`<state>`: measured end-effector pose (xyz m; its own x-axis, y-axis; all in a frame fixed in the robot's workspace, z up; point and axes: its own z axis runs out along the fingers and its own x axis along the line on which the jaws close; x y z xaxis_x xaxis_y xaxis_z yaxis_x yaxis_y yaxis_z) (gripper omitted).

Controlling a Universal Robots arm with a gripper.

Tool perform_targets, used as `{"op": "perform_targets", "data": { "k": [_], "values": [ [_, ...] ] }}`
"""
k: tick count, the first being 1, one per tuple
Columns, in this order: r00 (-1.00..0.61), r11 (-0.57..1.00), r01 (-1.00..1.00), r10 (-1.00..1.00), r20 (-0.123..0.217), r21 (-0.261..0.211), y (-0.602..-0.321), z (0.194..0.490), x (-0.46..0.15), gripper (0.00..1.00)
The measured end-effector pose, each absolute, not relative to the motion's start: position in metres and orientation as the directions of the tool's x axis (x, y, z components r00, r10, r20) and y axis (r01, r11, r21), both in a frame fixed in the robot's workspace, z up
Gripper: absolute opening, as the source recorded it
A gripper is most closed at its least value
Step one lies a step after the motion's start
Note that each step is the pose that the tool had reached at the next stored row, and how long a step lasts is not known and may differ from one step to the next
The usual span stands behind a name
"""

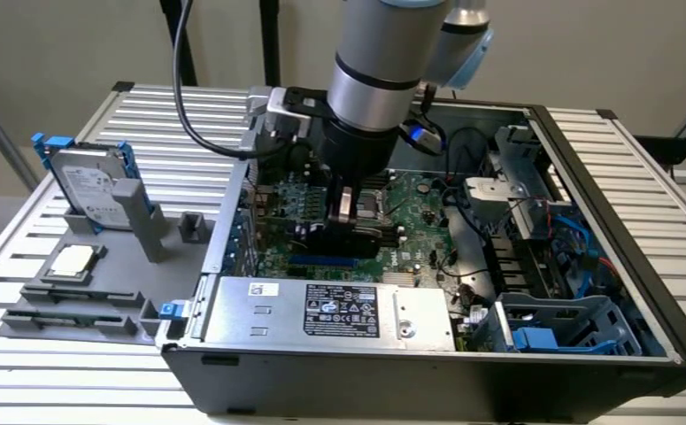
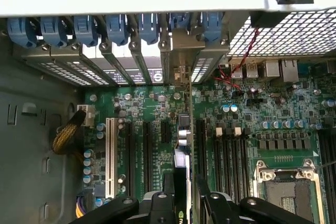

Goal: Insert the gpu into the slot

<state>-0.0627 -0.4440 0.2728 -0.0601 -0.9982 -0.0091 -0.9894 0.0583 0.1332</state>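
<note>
The gripper [image 2: 185,192] is closed part-way on the thin graphics card [image 2: 182,129], which is held upright directly over the blue slot [image 1: 319,262]. The card is judged light and stiff but fragile, and best gripped along its top edge, away from the contacts.

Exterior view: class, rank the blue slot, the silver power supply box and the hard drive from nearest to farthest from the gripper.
From the gripper, which grips the card:
1. Blue slot: just below it, on the motherboard.
2. Silver power supply box: inside the case, at its near wall.
3. Hard drive: outside the case, upright at the exterior view's left.
</note>
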Motion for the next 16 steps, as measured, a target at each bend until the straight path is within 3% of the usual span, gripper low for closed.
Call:
{"op": "perform_targets", "data": {
  "k": [16],
  "values": [
    [-0.055, 0.053, -0.989, -0.998, -0.012, 0.136, -0.4467, 0.2680, -0.0612, 0.26]
  ]
}}
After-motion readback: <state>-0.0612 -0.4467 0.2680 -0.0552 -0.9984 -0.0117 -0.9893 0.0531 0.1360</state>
